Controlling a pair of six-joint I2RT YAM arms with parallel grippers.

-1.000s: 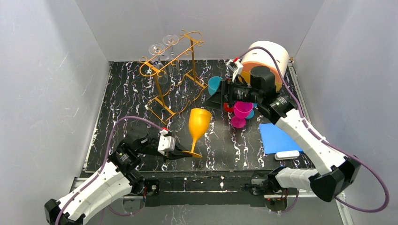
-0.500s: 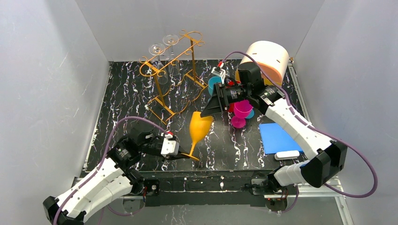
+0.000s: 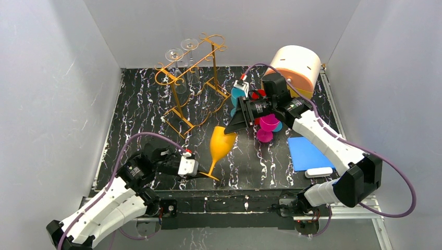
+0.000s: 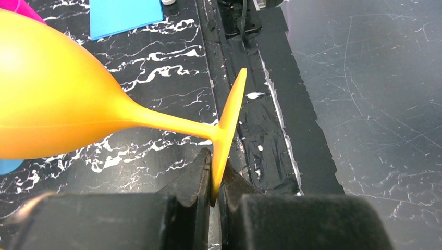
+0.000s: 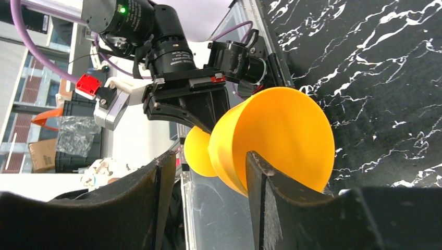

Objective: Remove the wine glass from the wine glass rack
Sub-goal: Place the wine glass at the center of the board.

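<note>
An orange wine glass (image 3: 220,145) leans over the table near the front, its bowl pointing up and right. My left gripper (image 3: 200,174) is shut on the edge of its round foot (image 4: 229,120), the foot pinched between both fingers (image 4: 200,174). My right gripper (image 3: 232,125) is at the bowl's rim: in the right wrist view one finger (image 5: 260,177) sits inside the bowl (image 5: 281,130) and the other stands outside with a gap, so the jaws are still open. The gold wine glass rack (image 3: 193,78) stands at the back left with two clear glasses (image 3: 174,56) hanging on it.
Pink glasses (image 3: 268,125) and a blue cup (image 3: 238,94) crowd just behind my right gripper. A white and orange cylinder (image 3: 297,65) stands at the back right. A blue pad (image 3: 305,153) and a small white block (image 3: 319,172) lie front right.
My right gripper has moved left and down onto the orange glass's rim, its jaws narrowing. The glass has tipped further over and my left gripper has shifted slightly left, still shut.
</note>
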